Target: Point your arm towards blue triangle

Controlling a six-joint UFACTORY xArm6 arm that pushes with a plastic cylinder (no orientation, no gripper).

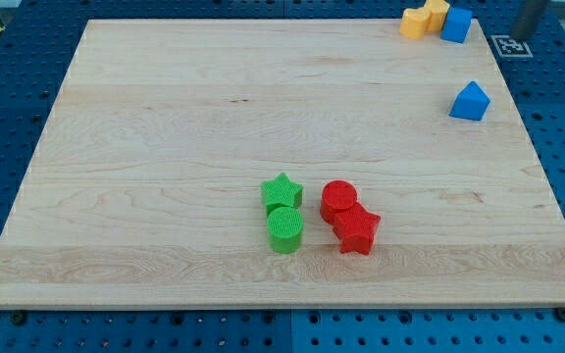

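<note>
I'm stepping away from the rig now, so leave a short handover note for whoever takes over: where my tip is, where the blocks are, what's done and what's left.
My tip: only the dark rod shows at the view's top right, off the board; its very end can't be made out.
Blue triangle sits alone near the board's right edge, below the rod.
Blue cube and two yellow blocks are clustered at the top right corner.
Green star touches green cylinder; red cylinder touches red star, lower centre.
Done: nothing evident.
Left: bring the tip down towards the blue triangle.
</note>
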